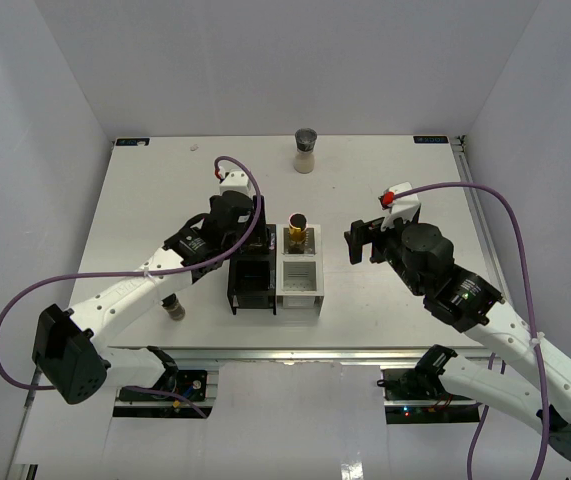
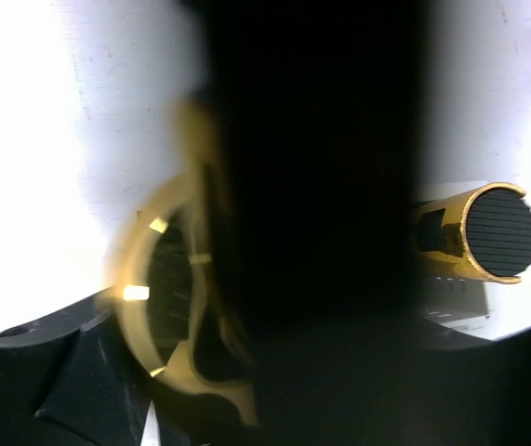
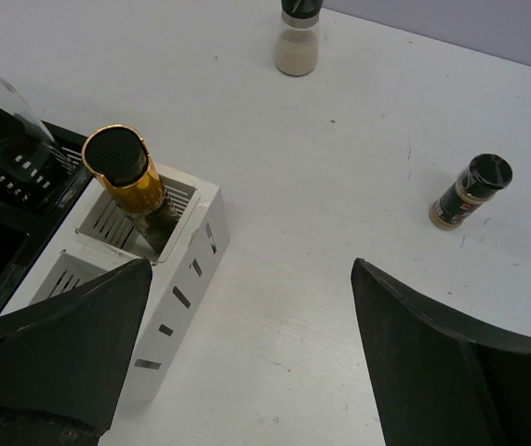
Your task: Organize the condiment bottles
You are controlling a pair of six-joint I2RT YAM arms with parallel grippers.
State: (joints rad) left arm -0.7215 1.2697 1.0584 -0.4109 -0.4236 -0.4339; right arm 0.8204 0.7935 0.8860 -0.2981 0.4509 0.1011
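We read this as mid-slotting: gold-capped bottle [image 1: 297, 232] in the rack's [image 1: 300, 306] far white cell, left end effector [image 1: 248, 240] over its black half, grip unclear, right end effector [image 3: 251, 279] open, empty beside it; next we likely need an upright grab on the dark jar [image 3: 470, 190] off its white side.

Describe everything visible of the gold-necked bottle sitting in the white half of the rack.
The bottle has a shiny gold neck topped by a flat, round black cap with fine ribs. Its body sits down inside the far compartment in the white half of the rack, so little of it shows. It stands roughly upright, with the neck above the rim. Nothing but the rack is seen touching it; the right hand hangs open, apart from it.
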